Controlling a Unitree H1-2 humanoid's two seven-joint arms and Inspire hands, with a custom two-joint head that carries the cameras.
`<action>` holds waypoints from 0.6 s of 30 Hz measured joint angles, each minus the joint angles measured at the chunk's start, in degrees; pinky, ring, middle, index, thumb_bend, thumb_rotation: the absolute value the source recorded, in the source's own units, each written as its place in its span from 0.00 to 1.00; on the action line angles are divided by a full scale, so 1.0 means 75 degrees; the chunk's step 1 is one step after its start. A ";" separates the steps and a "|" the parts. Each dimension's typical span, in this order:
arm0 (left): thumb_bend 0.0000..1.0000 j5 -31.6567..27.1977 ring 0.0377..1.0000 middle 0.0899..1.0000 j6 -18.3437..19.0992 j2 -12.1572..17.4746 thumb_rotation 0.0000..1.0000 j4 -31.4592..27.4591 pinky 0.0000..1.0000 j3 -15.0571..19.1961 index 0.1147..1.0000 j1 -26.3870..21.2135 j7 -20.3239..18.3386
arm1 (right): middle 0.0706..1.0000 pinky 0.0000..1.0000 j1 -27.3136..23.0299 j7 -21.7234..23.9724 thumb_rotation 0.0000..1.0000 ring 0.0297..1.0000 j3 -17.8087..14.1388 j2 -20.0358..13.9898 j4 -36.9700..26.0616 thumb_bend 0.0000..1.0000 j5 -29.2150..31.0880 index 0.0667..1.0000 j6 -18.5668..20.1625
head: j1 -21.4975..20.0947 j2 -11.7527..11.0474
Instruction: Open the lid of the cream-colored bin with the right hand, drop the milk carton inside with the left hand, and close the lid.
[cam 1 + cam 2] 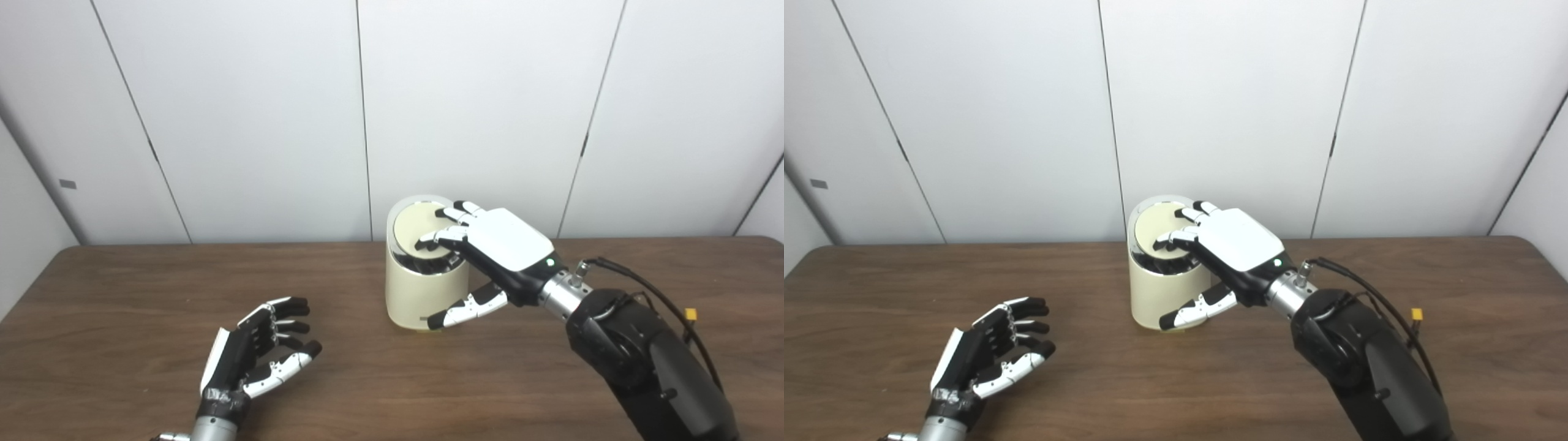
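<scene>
Cream bin [422,294], right hand [490,245] on lid [416,228]

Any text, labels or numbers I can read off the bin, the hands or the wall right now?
None can be read.
Cream-colored bin: a small dark mark near its base, too small to read.
Wall: a small grey tag on the left, blank or too blurred.
Right hand: only a green light, no text.

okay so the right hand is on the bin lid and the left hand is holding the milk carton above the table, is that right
Not quite. The right hand does have its fingers on the lid of the bin, but the left hand is open and holds nothing; no milk carton is in sight. Both eye views show this.
</scene>
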 measured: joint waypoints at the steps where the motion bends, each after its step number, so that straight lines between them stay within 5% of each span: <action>1: 0.67 0.0000 0.64 0.70 0.0000 0.0000 0.17 0.0000 0.55 0.0000 0.71 0.0000 -0.0003 | 0.72 0.98 0.0020 -0.0067 0.68 0.91 -0.0071 -0.0003 -0.0033 0.67 0.0032 0.76 -0.0012 | 0.0000 0.0000; 14: 0.68 -0.0012 0.63 0.70 -0.0006 0.0002 0.19 0.0001 0.54 -0.0001 0.71 -0.0032 -0.0040 | 0.82 0.83 0.0387 -0.0983 0.62 0.86 -0.1103 0.0118 -0.0235 0.71 0.0681 0.87 0.0012 | 0.0000 -0.0023; 18: 0.68 -0.0076 0.64 0.71 -0.0023 0.0007 0.20 0.0001 0.54 0.0002 0.71 -0.0058 -0.0075 | 0.89 0.79 0.0824 -0.1041 0.47 0.91 -0.1585 0.0305 -0.0123 0.74 0.1692 0.89 0.0244 | -0.0012 -0.0035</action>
